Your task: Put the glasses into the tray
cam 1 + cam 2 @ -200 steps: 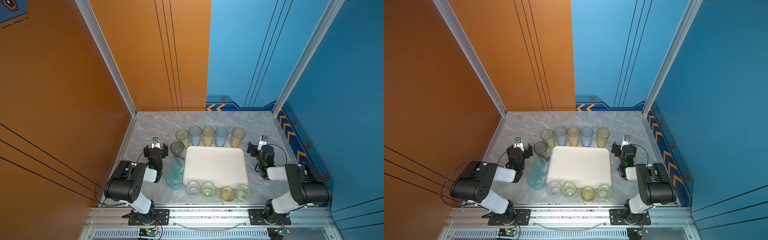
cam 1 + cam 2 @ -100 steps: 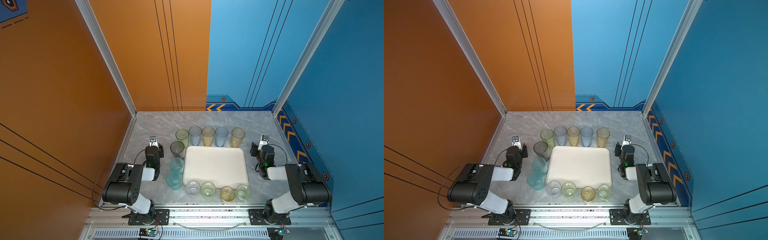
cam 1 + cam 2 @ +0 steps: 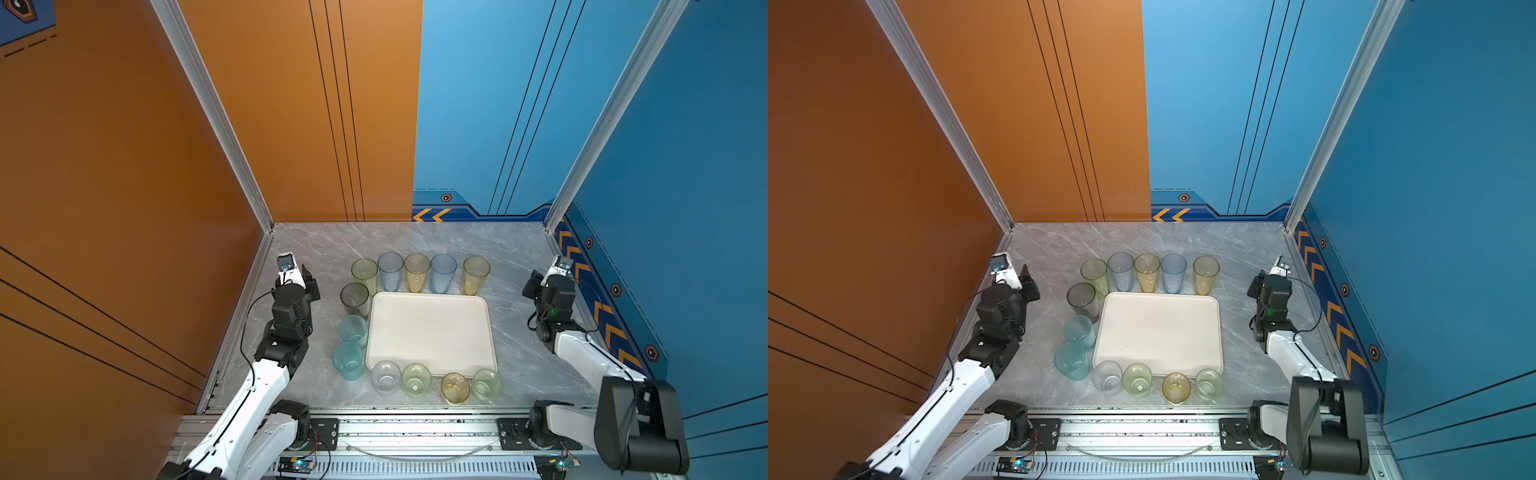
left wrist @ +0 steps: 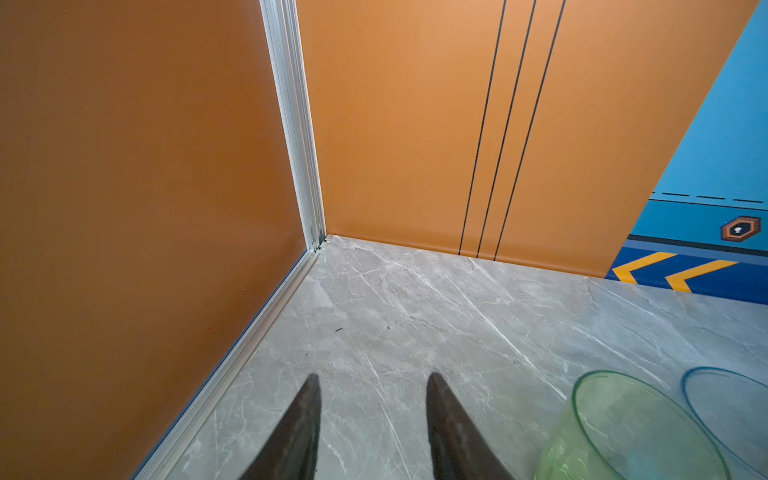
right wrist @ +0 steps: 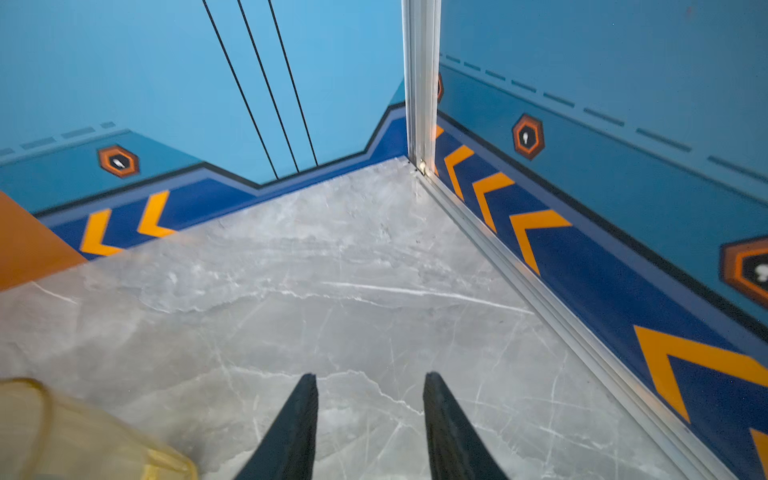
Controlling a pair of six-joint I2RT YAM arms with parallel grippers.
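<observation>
Cream-white tray (image 3: 432, 328) lies flat mid desk (image 3: 519, 353). Twelve glasses (image 3: 417, 268) stand upright on the grey marble round three sides of it, all outside the rim.

Far side: row of five tall ones, green tumbler (image 3: 364, 272) at the left end, then pale blue, yellow, blue, and a yellow tumbler (image 3: 476, 270) at the right end.
Left side: smoky grey tumbler (image 3: 354, 297), then two teal tumblers (image 3: 352, 328) toward the front.
Near side: four short ones, clear, green, yellow, green, just beside the near rim; touching or not, cannot tell.

Left pincer (image 4: 374, 376) hangs over bare marble near the orange wall (image 4: 124, 208), left of the smoky grey tumbler and apart from it. Fingers spread with a clear gap, pinching nothing. Rim of the green tumbler shows at the edge of the left wrist view.

Right pincer (image 5: 370, 375) sits over marble by the blue wall (image 5: 623, 124), right of the tray and well apart from it. Fingers spread the same way, pinching nothing. Right wrist view catches the side of the yellow tumbler, blurred.
</observation>
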